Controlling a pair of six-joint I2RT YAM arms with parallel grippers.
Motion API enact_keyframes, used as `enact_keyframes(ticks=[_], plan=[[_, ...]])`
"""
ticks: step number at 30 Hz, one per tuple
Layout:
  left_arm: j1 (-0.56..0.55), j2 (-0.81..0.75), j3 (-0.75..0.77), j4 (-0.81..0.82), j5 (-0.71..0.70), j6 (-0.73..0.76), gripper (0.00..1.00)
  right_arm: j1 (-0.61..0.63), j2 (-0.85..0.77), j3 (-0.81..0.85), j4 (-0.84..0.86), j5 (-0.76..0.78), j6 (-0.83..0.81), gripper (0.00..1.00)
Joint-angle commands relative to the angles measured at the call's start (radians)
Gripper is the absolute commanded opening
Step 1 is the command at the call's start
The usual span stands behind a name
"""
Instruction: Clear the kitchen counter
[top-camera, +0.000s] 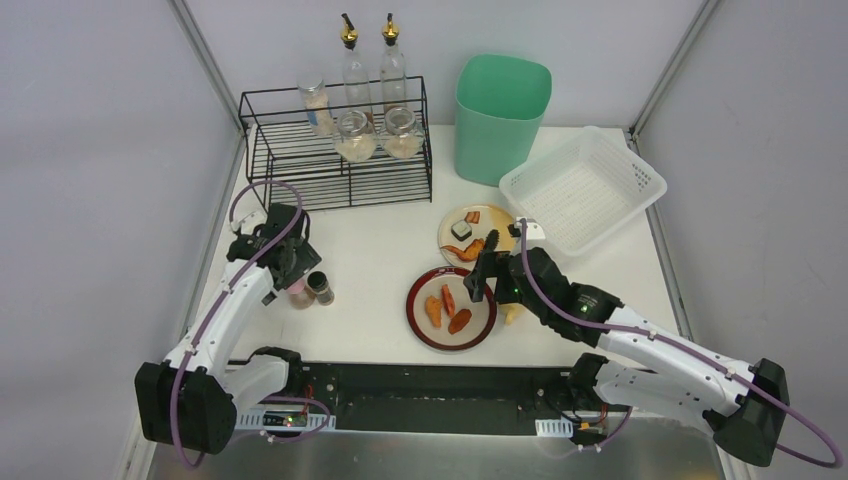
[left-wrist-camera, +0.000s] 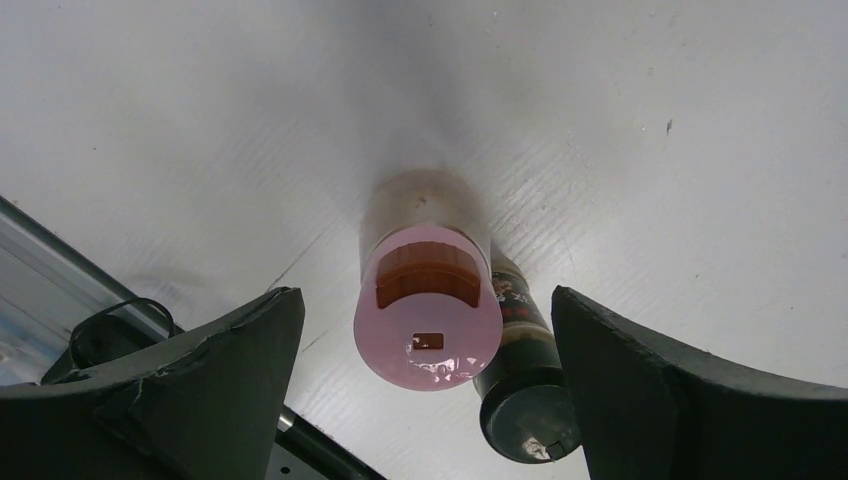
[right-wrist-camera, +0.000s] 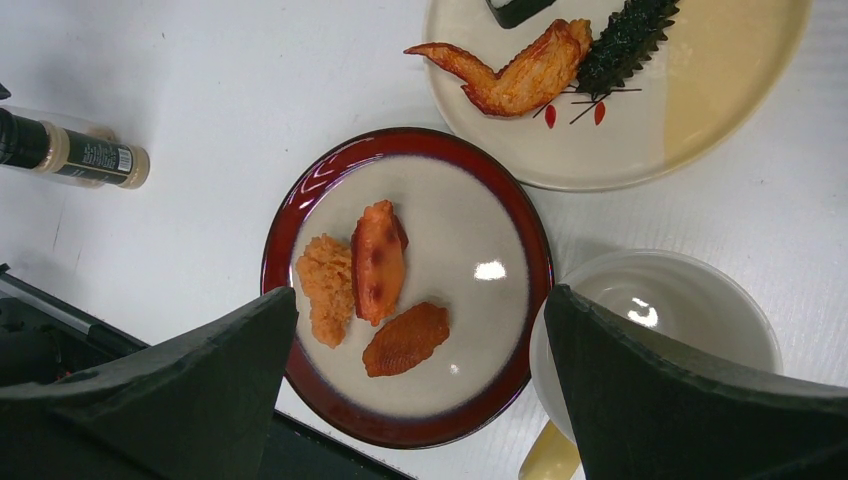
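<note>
Pink-capped shaker (left-wrist-camera: 428, 320) just beside dark-capped jar (left-wrist-camera: 527, 410) on kitchen counter (left-wrist-camera: 650, 150)

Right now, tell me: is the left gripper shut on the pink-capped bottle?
No: the left gripper stands wide open, neither finger touching the pink-capped bottle between them.

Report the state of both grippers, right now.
Left gripper: open, jaws apart on either side of the pink-capped shaker, holding nothing.
Right gripper: open above the red-rimmed plate, holding nothing.
</note>
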Motion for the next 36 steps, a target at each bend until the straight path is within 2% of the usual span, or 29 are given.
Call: enact_keyframes(ticks=[1,9,17,25,27,36], plan=[[0.010,-0.035,-0.012,0.004,0.006,-0.033,0.96,0.002,-0.001,0.012,0.024,0.002,-0.007,0.99],[0.018,-0.044,-0.018,0.015,-0.009,-0.024,0.68,0.001,-0.006,0.011,0.022,0.001,-0.007,0.99],[0.039,-0.024,-0.025,0.036,0.004,-0.015,0.49,0.002,-0.012,0.009,0.021,0.002,-0.006,0.99],[0.058,-0.064,-0.005,0.042,0.022,0.017,0.07,0.001,-0.013,0.008,0.022,0.004,-0.005,0.99],[0.060,-0.075,0.024,0.042,0.022,0.035,0.00,0.001,-0.012,0.009,0.022,0.001,-0.006,0.99],[0.060,-0.046,0.228,-0.006,-0.005,0.135,0.00,0.002,-0.006,0.010,0.024,0.001,-0.004,0.99]])
